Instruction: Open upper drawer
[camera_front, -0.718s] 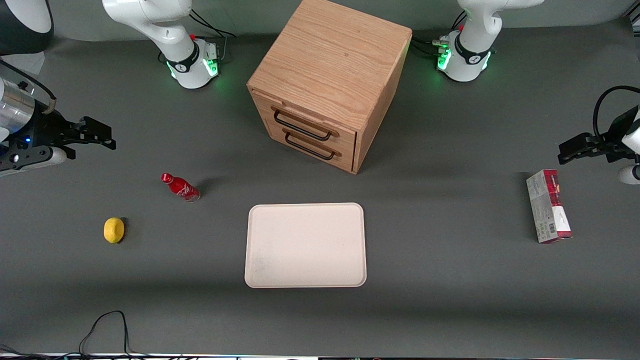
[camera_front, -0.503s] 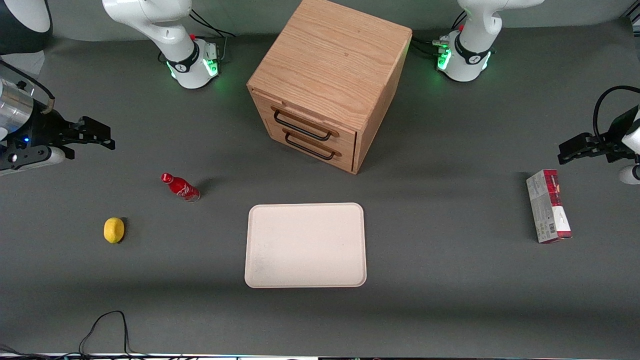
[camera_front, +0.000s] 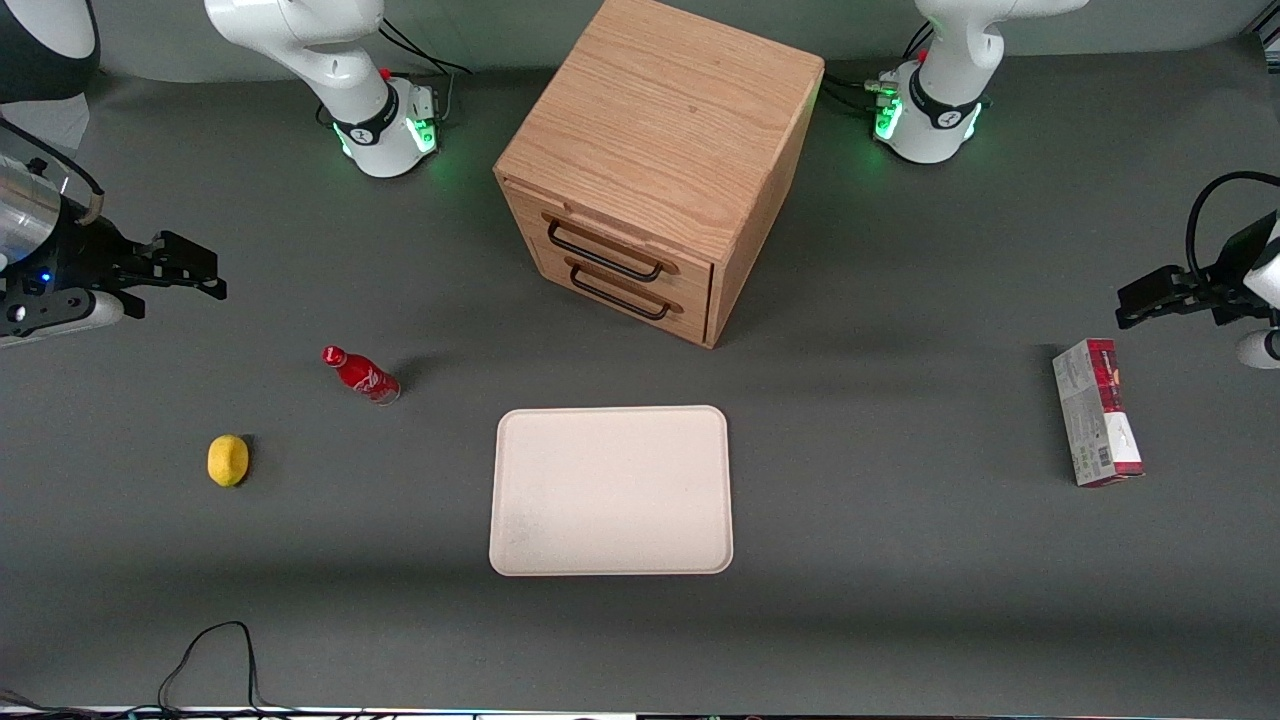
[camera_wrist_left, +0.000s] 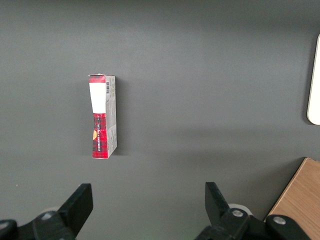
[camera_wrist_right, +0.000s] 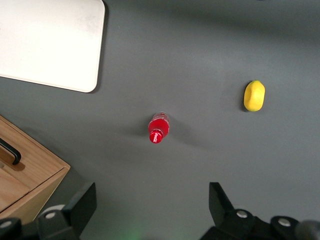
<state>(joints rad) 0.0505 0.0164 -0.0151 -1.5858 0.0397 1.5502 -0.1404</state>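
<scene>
Hovering above the dark grey worktop (camera_front: 900, 560) at the working arm's end, the hand (camera_front: 190, 270) has its two black fingers (camera_wrist_right: 80, 202) spread wide apart and grips nothing. It is well apart from the wooden cabinet (camera_front: 665, 120), which stands on the worktop midway between the two arm bases, turned at an angle so its front faces partly toward the working arm's end. The upper drawer (camera_front: 620, 245) sits flush in the cabinet front, fully closed, with its thin black handle (camera_front: 603, 252) running across it; the lower drawer (camera_front: 630, 285) just beneath is closed as well. A red bottle (camera_front: 360, 372) stands upright on the worktop between the hand and the cabinet, nearer the front camera than either. A yellow lemon (camera_front: 228, 460) lies nearer the front camera again, near the bottle but not touching it. A pale tray (camera_front: 610, 490) lies flat in front of the cabinet, nearer the camera. A red and white carton (camera_front: 1097, 412) lies toward the parked arm's end of the worktop.
</scene>
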